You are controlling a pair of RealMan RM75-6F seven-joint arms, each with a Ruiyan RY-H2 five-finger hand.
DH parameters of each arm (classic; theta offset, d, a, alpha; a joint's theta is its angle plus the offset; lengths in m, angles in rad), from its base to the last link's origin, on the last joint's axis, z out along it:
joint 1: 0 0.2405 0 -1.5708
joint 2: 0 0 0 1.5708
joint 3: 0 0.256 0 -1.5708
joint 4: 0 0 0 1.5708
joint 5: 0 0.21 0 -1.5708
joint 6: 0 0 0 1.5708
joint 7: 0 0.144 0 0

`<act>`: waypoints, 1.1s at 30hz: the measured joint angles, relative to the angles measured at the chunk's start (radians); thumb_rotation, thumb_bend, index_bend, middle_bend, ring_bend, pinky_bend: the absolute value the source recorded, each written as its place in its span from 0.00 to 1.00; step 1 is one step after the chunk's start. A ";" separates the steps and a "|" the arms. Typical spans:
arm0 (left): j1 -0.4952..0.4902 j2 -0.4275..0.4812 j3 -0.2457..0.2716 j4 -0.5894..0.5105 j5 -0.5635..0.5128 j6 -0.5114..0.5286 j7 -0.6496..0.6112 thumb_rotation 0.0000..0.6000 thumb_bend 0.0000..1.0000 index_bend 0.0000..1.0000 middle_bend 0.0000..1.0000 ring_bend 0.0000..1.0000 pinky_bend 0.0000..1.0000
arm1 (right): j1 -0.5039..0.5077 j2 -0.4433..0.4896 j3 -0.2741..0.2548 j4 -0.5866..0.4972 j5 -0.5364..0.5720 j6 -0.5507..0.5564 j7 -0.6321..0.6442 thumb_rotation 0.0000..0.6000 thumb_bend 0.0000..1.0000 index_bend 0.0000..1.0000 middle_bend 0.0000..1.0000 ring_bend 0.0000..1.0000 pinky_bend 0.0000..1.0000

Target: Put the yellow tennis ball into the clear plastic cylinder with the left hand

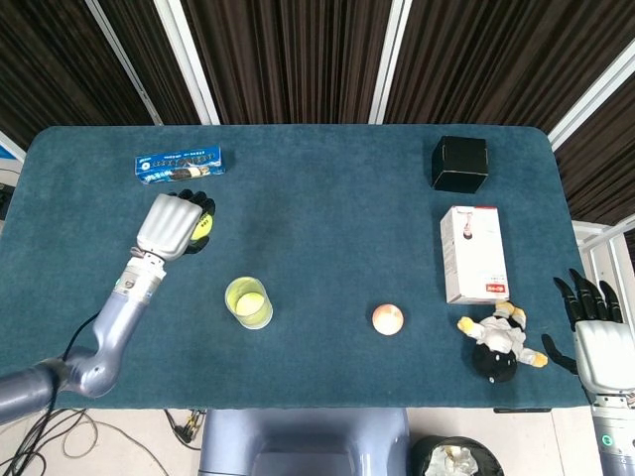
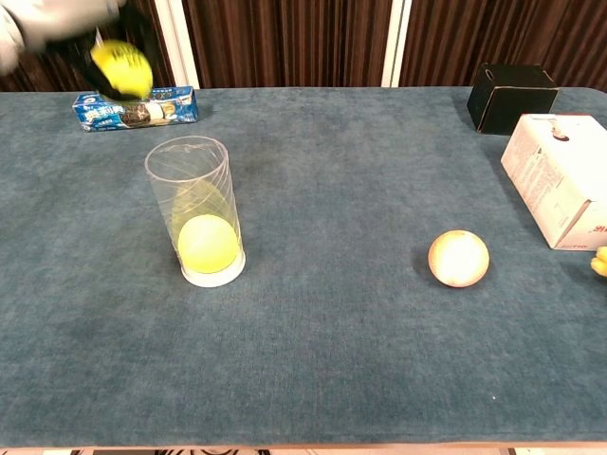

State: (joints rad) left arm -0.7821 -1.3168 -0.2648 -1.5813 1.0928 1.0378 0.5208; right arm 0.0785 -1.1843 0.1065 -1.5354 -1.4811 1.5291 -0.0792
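Note:
My left hand (image 1: 171, 224) grips a yellow tennis ball (image 1: 202, 226) above the left part of the table, up and to the left of the clear plastic cylinder (image 1: 248, 301). In the chest view the ball (image 2: 122, 66) shows in the blurred left hand (image 2: 57, 24), higher than the cylinder's rim (image 2: 187, 156). The cylinder stands upright, and a second yellow ball (image 2: 207, 243) lies at its bottom. My right hand (image 1: 597, 325) hangs off the table's right edge, fingers spread, holding nothing.
A blue snack packet (image 1: 179, 166) lies behind the left hand. A black box (image 1: 459, 164) and a white carton (image 1: 473, 253) sit at the right. A pale ball (image 1: 388, 318) and a plush toy (image 1: 499, 340) lie near the front edge.

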 measured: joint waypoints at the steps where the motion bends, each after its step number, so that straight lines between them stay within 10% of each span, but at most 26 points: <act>1: 0.005 0.024 -0.005 -0.038 0.005 0.011 -0.003 1.00 0.33 0.51 0.51 0.43 0.57 | 0.000 -0.001 0.000 0.000 0.000 0.000 0.000 1.00 0.35 0.13 0.04 0.11 0.04; 14: 0.044 0.234 0.001 -0.429 0.098 -0.007 -0.095 1.00 0.33 0.50 0.51 0.43 0.58 | -0.002 0.000 0.000 -0.003 -0.003 0.007 -0.002 1.00 0.35 0.13 0.04 0.11 0.04; 33: 0.002 0.175 0.090 -0.453 0.097 -0.059 -0.007 1.00 0.27 0.46 0.48 0.40 0.54 | -0.013 0.017 0.007 -0.008 0.001 0.024 0.028 1.00 0.35 0.13 0.03 0.11 0.04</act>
State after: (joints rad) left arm -0.7802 -1.1423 -0.1747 -2.0347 1.1893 0.9787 0.5133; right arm 0.0657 -1.1668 0.1138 -1.5431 -1.4800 1.5534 -0.0517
